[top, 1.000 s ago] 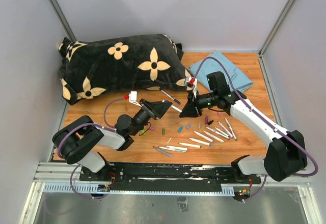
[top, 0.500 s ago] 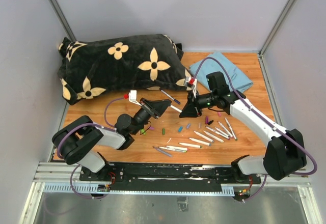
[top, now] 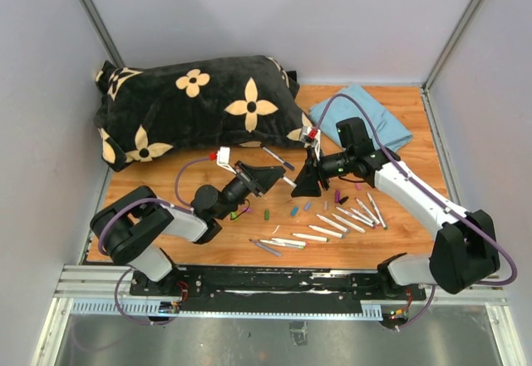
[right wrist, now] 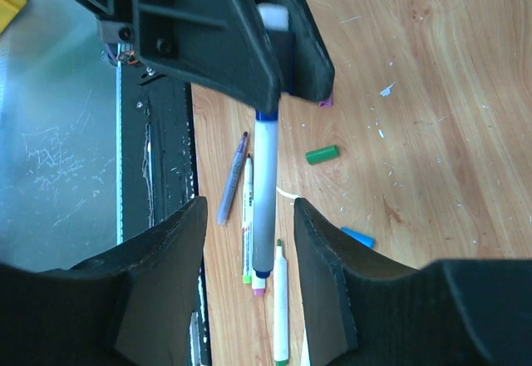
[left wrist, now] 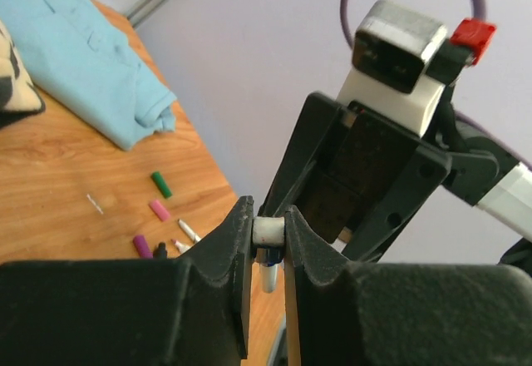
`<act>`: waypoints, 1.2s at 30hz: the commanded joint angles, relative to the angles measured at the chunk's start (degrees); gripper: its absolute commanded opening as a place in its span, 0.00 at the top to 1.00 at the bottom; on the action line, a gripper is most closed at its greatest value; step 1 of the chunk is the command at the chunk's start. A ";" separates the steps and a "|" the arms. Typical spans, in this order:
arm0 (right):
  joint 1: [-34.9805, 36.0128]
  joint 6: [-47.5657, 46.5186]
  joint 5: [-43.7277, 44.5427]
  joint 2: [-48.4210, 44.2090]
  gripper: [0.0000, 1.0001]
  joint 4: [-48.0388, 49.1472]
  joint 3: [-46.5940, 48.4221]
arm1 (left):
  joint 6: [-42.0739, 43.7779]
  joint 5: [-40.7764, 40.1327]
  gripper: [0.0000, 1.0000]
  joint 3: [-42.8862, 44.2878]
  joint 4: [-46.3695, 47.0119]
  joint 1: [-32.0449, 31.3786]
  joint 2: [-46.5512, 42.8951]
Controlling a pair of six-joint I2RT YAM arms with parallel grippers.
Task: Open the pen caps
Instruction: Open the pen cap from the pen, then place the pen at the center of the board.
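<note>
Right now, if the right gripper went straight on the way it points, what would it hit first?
Probably the left gripper, shut on the pen that runs between the right gripper's open jaws.

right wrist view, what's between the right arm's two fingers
A white-barrelled pen runs through the gap between the right fingers, touching neither; the left fingers pinch its far end. The right wrist view shows it.

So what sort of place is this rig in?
Probably a lab test cell, not a home: plain grey panel walls, aluminium frame posts, a wooden tabletop with props like the pillow and cloth.
</note>
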 commanded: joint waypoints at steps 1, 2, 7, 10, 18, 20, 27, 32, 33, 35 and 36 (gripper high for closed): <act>0.51 -0.35 -2.16 -1.29 0.53 1.42 -0.13 | -0.69 2.09 1.00 1.25 12.96 -1.17 2.35; 0.75 -0.42 -2.17 -1.15 0.54 1.47 -0.11 | -0.88 2.28 1.00 1.48 13.08 -1.27 2.77; 2.58 -0.78 -1.48 -0.31 0.63 1.43 -0.17 | -0.97 2.41 1.00 2.03 13.28 -1.46 3.73; 3.10 -0.79 -1.24 0.40 0.68 1.36 -0.16 | -0.50 2.17 1.00 1.89 13.37 -1.46 3.28; 3.57 -0.86 -0.40 1.12 0.90 1.02 -0.02 | 0.56 1.17 1.00 1.66 13.20 -1.35 2.02; 3.69 -0.96 -0.47 1.12 0.99 0.84 -0.08 | 0.97 0.84 1.00 1.68 13.03 -0.91 1.53; 4.71 -0.76 -2.02 2.76 0.99 0.65 -0.83 | 1.02 0.60 1.00 2.61 9.66 10.21 -4.26; 5.29 -0.36 -2.38 4.08 0.99 0.72 -0.66 | 3.03 -0.99 1.00 4.25 3.25 16.32 -9.05; 5.31 -0.28 -2.21 4.18 0.99 0.67 -0.66 | 3.09 -0.88 1.00 4.25 2.58 16.94 -9.70; 5.26 -0.25 -1.43 4.15 0.99 0.71 -0.64 | 3.26 -0.40 1.00 3.76 1.39 17.69 -11.11; 5.30 -0.27 -0.50 4.20 0.99 0.71 -0.66 | 3.23 -0.15 1.00 3.28 0.43 17.84 -11.93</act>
